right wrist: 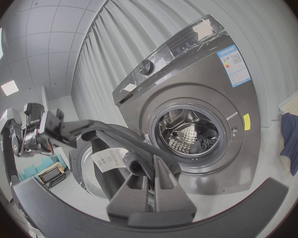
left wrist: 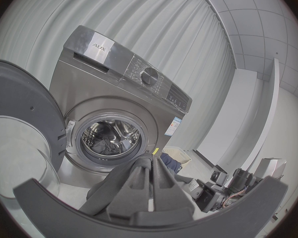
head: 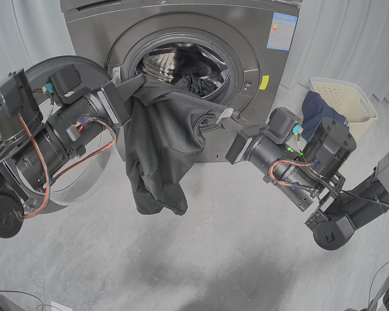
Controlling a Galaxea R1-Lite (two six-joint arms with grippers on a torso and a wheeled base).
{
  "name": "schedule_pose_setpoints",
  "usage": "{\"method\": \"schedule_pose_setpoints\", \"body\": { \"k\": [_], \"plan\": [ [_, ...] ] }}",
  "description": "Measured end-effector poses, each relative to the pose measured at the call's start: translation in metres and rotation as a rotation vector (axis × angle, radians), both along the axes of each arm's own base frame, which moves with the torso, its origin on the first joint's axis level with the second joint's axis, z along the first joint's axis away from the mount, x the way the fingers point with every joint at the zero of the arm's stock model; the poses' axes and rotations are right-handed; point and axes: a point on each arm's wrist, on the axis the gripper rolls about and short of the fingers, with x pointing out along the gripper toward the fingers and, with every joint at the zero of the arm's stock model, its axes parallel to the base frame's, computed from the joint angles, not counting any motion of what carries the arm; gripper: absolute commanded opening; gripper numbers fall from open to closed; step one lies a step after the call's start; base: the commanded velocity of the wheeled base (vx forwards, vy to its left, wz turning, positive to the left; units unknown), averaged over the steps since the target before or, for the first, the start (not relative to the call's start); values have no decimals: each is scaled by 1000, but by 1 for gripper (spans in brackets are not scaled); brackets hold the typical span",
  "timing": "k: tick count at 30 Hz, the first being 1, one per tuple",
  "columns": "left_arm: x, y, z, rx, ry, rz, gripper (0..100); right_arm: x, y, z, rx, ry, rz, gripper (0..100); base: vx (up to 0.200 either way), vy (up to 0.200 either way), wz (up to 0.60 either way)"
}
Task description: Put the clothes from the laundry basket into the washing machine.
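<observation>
A dark grey garment (head: 164, 147) hangs stretched between my two grippers just in front of the washing machine's open drum (head: 181, 72). My left gripper (head: 136, 84) is shut on its upper left edge, level with the drum's rim. My right gripper (head: 235, 116) is shut on the collar by the white label (head: 224, 114). The cloth (left wrist: 122, 179) drapes over the left fingers, and a fold of cloth (right wrist: 139, 164) sits pinched in the right ones. Another dark garment (head: 199, 85) lies inside the drum. The cream laundry basket (head: 354, 104) stands at the right with a navy garment (head: 317, 109) over its rim.
The machine's round door (head: 69, 130) stands swung open to the left, behind my left arm. Grey curtains hang behind the machine. Bare grey floor (head: 203, 247) spreads in front.
</observation>
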Motion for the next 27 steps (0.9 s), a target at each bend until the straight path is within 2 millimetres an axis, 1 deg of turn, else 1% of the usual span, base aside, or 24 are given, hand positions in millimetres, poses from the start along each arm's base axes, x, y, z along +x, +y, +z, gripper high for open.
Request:
{"method": "schedule_pose_setpoints", "body": {
  "k": [5, 6, 9, 16, 20, 27],
  "plan": [
    [-4, 3, 7, -17, -24, 6, 0, 1, -8, -14, -41, 48, -26, 0, 0, 0, 0],
    [-4, 3, 7, -17, -24, 6, 0, 1, -9, -16, -49, 56, -31, 100, 0, 0, 0],
    [-6, 4, 10, -22, -33, 4, 0, 0, -11, -21, -63, 71, -34, 100, 0, 0, 0],
    [-7, 4, 11, -24, -37, 1, 0, -3, -8, -23, -66, 72, -18, 100, 0, 0, 0],
    [-7, 4, 12, -25, -38, -2, 0, -6, -9, -29, -84, 86, -10, 100, 0, 0, 0],
    [-7, 4, 14, -31, -45, -11, 0, -17, -18, -56, -192, 147, 27, 100, 0, 0, 0]
  ]
}}
